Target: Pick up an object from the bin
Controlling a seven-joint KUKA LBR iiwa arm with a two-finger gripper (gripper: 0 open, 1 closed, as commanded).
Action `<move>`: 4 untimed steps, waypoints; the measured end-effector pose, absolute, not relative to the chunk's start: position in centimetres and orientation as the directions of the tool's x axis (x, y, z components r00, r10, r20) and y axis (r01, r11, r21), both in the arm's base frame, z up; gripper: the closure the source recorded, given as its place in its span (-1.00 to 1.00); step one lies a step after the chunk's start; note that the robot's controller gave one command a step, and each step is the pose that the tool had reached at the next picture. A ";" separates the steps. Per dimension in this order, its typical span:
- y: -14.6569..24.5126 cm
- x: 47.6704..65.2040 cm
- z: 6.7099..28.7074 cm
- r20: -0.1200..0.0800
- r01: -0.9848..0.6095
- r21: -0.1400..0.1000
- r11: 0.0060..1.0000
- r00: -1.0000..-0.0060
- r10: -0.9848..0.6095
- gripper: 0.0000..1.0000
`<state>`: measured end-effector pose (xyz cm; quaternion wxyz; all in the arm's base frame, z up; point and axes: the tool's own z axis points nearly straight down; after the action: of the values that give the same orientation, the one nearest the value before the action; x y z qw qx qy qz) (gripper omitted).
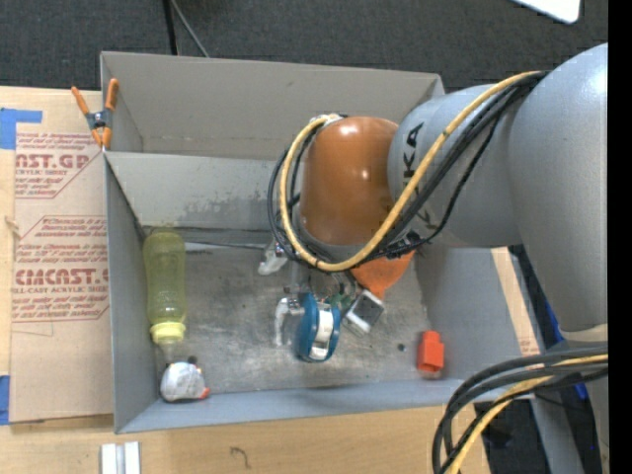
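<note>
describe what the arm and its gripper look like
The arm is built of thick, rounded, light grey links, with black lettering that is partly visible on one link. A glossy orange-brown domed cover sits at the wrist. Yellow and black cables loop round the cover and run along the arm. The gripper below is made of small silvery metal parts.

One camera looks steeply down into the grey metal bin (247, 181) from above and slightly to one side, close in, with the arm (553, 156) entering from the right
</note>
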<state>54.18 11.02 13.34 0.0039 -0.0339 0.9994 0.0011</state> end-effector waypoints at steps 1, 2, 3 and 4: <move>1.0 57.1 8.2 -0.038 0.076 0.017 0.997 -0.996 0.076 1.00; 0.8 56.5 8.1 -0.009 0.073 0.009 0.997 -0.997 0.073 -1.00; 0.8 56.6 8.0 -0.015 0.075 0.010 0.997 -0.997 0.075 -1.00; -2.2 54.8 9.9 -0.001 0.039 0.004 0.999 -0.999 0.039 -1.00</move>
<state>54.80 -2.18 9.94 0.0004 0.0194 0.9998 0.0021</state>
